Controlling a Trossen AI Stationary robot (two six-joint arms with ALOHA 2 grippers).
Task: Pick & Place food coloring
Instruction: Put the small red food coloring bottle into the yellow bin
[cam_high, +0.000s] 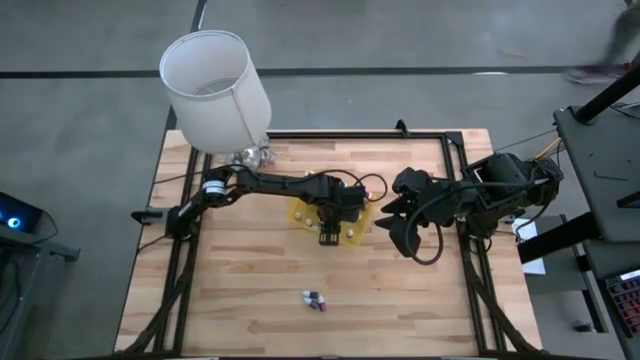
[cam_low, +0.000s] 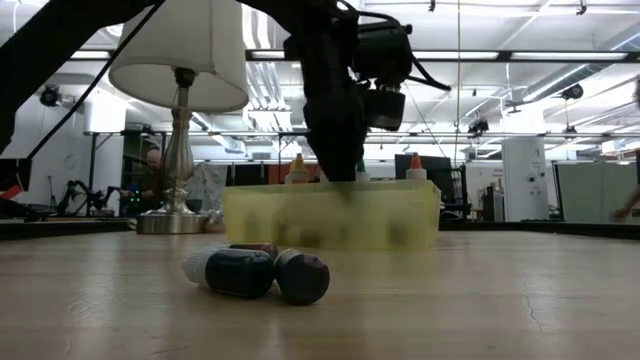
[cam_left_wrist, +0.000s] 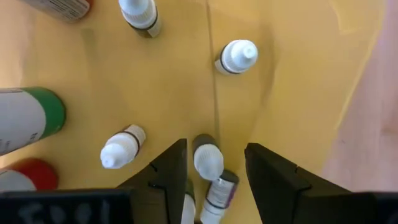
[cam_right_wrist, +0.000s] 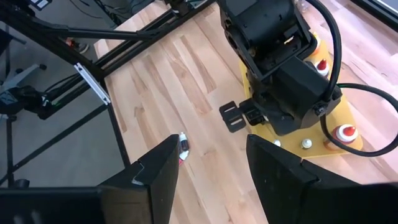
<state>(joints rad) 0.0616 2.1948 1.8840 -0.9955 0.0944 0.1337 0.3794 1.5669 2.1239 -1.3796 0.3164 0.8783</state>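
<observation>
Two dark vials (cam_low: 255, 272) lie on my tabletop (cam_high: 240, 290). Farther back, my left pincer (cam_left_wrist: 214, 171) hangs open over a white-capped vial (cam_left_wrist: 208, 158) inside the yellow tray (cam_low: 335, 215). My right pincer (cam_right_wrist: 205, 165) waits open nearby. No labels are legible.

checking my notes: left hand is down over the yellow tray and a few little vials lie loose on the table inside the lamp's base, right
Not quite. The left hand is over the yellow tray, but the loose vials lie on the bare wood near the table's front edge, far from the lamp at the back left corner. The high view shows this.
</observation>
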